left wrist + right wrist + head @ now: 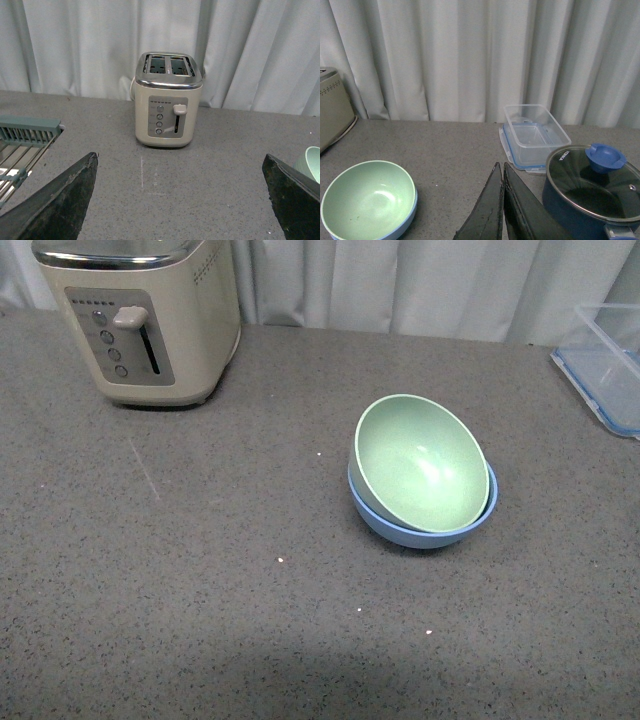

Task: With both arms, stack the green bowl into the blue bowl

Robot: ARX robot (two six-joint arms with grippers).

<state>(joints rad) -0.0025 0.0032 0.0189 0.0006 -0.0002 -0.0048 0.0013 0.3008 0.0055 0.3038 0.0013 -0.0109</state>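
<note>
Green bowl (422, 462) seated inside blue bowl (420, 525), tilted so its opening faces toward the camera and slightly right; only a crescent of the blue rim showing beneath on the near and right sides. Nested pair resting on grey speckled countertop (200, 590), right of centre, well apart from cream two-slot toaster (150, 320) at the far left against the pale curtain (400, 285). Clear plastic container with blue-trimmed lid (605, 365) at the far right edge. Neither arm visible in front view. Left gripper (180, 200) spread wide, nothing between the fingers (60, 205), aimed at the toaster; green dish rack (25, 132) at one side, a sliver of green bowl at the other. Right gripper (502, 210) closed, fingers pressed together with nothing held, clear of the bowls; dark blue pot with glass lid (595, 185) near it, just beside the plastic container.
</note>
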